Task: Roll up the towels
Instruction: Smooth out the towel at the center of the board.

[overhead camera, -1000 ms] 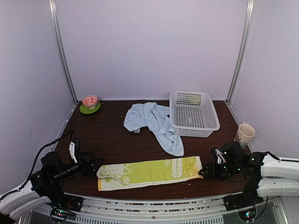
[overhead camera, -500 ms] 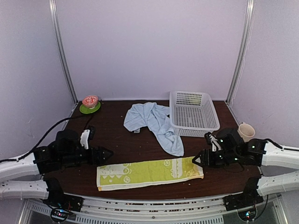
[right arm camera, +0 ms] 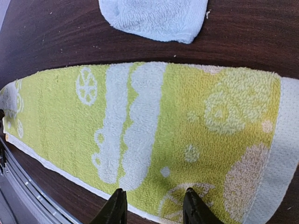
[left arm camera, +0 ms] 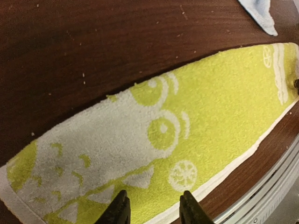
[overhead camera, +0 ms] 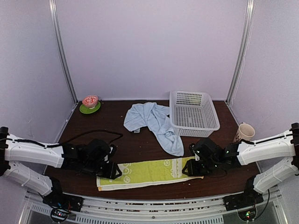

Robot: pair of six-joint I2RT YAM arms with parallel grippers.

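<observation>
Left end effector (left arm camera: pixel 152 211): fingers slightly apart over left end of yellow-green towel (overhead camera: pixel 149 171); grip cannot be told.
Right end effector (right arm camera: pixel 152 206): same, right end.
Towel axis: flat, left-right, along near edge of desk (overhead camera: pixel 112 135).
Light-blue towel (overhead camera: pixel 154 122): crumpled, behind.

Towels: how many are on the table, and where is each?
2. The yellow-green towel lies flat along the near edge; the blue towel lies crumpled behind it, left of the basket. None looks hidden.

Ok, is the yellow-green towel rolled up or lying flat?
Lying flat, not rolled. The yellow-green towel stretches as a long strip near the table's front edge, and both wrist views show its ends flat, with no curl.
</observation>
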